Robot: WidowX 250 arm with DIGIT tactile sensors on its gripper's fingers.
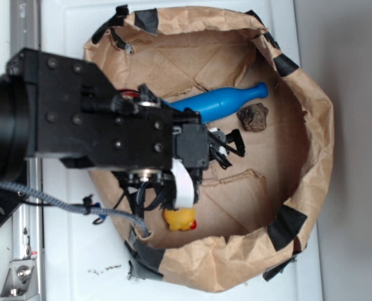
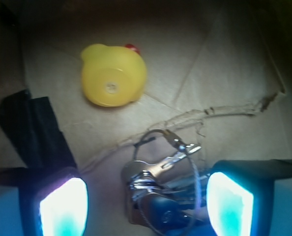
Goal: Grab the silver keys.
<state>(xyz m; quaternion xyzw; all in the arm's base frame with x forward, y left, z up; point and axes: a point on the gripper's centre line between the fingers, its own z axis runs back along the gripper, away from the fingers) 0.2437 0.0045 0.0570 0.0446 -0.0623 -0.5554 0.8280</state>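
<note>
Tool [image 2: 146, 201]: released, jaws spread wide. In the wrist view its two fingers [image 2: 62, 206] glow pale blue at the lower left and lower right corners, with nothing gripped. Seen from the exterior camera, the tool [image 1: 227, 147] sits low inside the paper enclosure, just beyond the black arm [image 1: 92, 119].

Silver keys [image 2: 160, 191]: a small shiny bunch on a thin wire ring, lying on the brown paper floor between the two fingers and nearer the right one. Contact with that finger cannot be told. A small blue tag shows at the lower edge of the bunch; any marking on it is too blurred to read.

Black tape strip [image 2: 35, 130]: lies on the paper above the left finger.

Yellow rubber duck [image 2: 114, 73]: beyond the keys, well apart from them, with a red beak at its far edge.

Brown paper bag [image 1: 311, 125]: forms a rolled wall around everything, patched with black tape and resting on the white tabletop [image 1: 67, 251].

Blue plastic bottle [image 1: 220, 103]: lies on its side past the arm.

Brown rock [image 1: 253, 117]: just beside the bottle's neck.

No legible writing or brand anywhere.
</note>
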